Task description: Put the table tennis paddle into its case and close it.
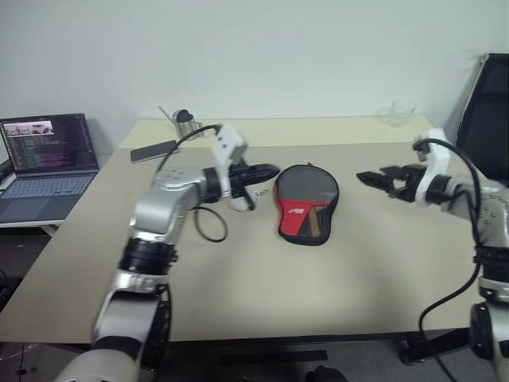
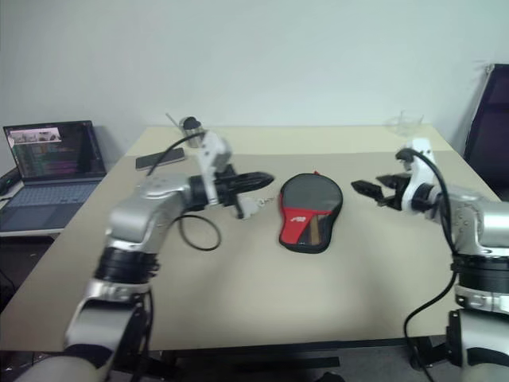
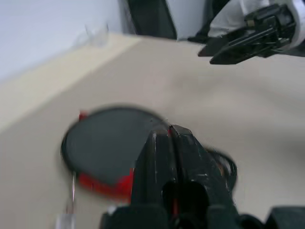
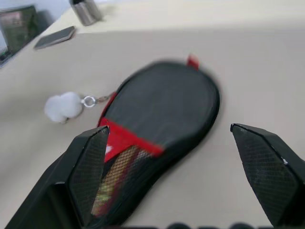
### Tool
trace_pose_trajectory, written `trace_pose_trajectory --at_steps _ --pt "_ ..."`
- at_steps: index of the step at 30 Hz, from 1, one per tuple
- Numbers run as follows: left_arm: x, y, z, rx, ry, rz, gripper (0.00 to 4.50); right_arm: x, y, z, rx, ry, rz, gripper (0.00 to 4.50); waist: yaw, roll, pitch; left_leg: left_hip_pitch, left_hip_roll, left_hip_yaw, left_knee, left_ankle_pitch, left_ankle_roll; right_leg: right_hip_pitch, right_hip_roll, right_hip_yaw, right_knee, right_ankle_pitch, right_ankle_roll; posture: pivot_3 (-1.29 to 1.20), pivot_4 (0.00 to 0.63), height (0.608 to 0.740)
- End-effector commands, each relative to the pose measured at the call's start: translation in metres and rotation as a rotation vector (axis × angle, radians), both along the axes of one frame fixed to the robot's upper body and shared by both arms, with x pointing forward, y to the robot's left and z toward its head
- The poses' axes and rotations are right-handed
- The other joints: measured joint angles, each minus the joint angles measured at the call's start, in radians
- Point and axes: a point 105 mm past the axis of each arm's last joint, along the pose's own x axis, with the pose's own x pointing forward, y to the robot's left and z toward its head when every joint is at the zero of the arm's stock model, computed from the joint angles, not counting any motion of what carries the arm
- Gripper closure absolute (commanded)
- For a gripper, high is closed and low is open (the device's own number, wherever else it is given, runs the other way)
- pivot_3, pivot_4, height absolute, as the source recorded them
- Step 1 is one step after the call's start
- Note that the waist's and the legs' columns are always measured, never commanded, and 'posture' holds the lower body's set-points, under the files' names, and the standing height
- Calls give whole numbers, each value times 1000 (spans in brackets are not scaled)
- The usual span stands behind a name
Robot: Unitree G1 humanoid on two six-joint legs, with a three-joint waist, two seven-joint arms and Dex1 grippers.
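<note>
The case (image 1: 307, 204) lies flat on the tabletop (image 1: 262, 278) between both sets of jaws, looks zipped with the paddle handle showing through the mesh, so I'd guess it's basically done. Left gripper (image 1: 266, 171) jaws closed on nothing, right gripper (image 1: 375, 180) jaws wide open. White logo's unreadable.

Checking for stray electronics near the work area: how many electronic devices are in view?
2: a laptop on a side desk beyond the table's left edge, and a phone near the table's far left corner.
</note>
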Motion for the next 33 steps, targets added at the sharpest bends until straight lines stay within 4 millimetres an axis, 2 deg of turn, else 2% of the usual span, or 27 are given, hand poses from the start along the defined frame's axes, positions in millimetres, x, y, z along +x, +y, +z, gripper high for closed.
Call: trace_pose_trajectory --at_steps 1,5,7,10,15,21,25,33 --pt "-18 25 0 57 -13 14 3260 -1 14 -23 122 132 -41 0 -2 0 0 0 0 0 0 0 0 0 0 0 0 0 0 0 150 740" --pt "-33 34 -4 53 17 9 1817 1 21 -56 138 246 -111 0 15 0 0 -2 -2 -2 0 0 0 -1 -1 -1 -1 0 0 0 150 740" --pt "-39 37 -5 52 26 5 1091 1 24 -65 179 288 -129 0 22 0 0 -2 -2 -3 1 0 0 0 -1 -2 -2 0 0 0 150 740" --pt "-43 40 -6 55 36 15 77 -1 32 -68 234 313 -104 0 22 0 0 -2 -2 -2 0 0 0 0 -1 -2 -2 0 0 0 150 740" --pt "-40 46 -16 136 15 79 31 2 28 -74 283 347 -146 0 13 0 0 0 -1 -1 0 0 0 0 0 -1 0 0 0 0 150 740" --pt "-53 39 -21 157 22 25 31 0 37 -82 415 417 -130 0 5 0 0 1 -1 -1 0 0 0 1 0 -1 0 0 0 0 150 740" --pt "-55 38 -22 169 19 19 31 -3 53 -90 483 464 -101 0 -2 0 -1 1 0 -1 0 0 0 1 1 -1 1 0 0 0 150 740" --pt "-57 37 -21 167 15 16 31 -6 86 -87 546 488 -27 0 -20 0 -2 4 2 1 0 0 1 1 5 0 2 1 -2 0 150 740"
